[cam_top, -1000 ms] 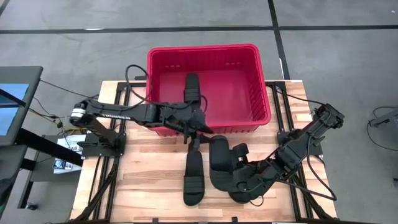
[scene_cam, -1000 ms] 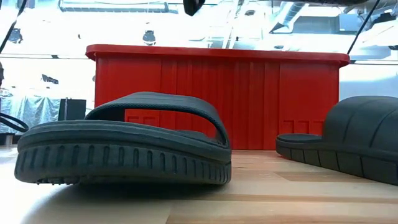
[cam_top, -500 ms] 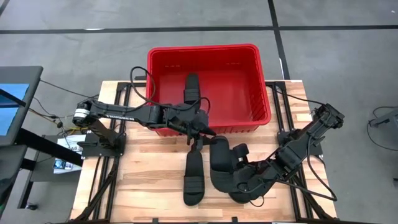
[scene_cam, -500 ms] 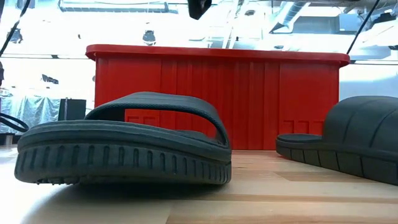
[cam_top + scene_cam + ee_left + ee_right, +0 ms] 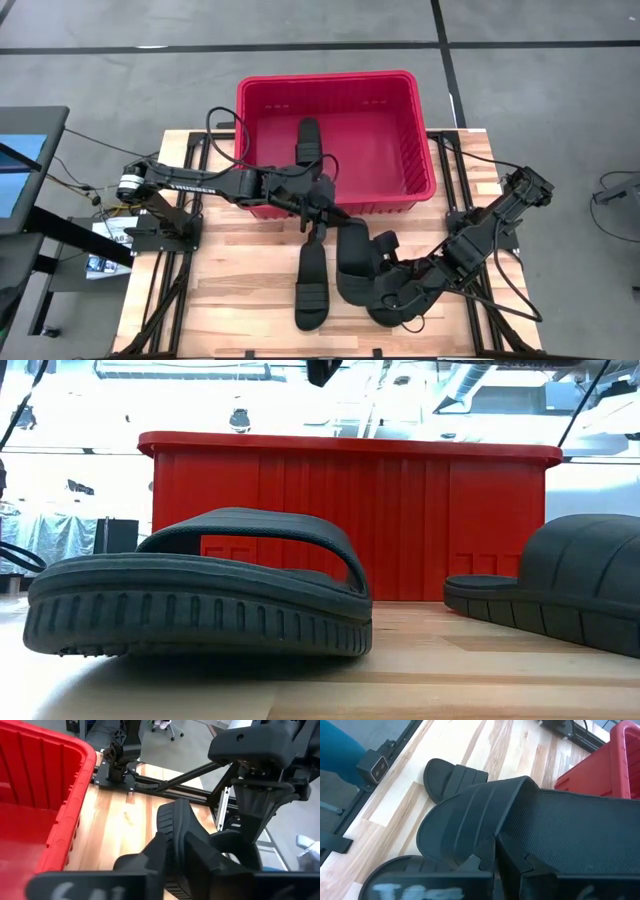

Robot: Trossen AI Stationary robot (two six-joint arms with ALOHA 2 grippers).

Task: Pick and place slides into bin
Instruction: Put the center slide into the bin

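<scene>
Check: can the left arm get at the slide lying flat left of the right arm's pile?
Probably yes. The left gripper hangs just past the red bin rim, closing on the bin-side end of the neighbouring slide. Nothing lies between; the right gripper is busy on the neighbouring slide.

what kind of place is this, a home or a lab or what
Most likely a robotics lab or workshop, not a home. A bare concrete floor surrounds a wooden table on a black metal frame, and the low view shows bright industrial clutter behind the red bin.

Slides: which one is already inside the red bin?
The slide lying alone in the bin; two others lie out on the wooden table, and one is held up by the right gripper.
</scene>
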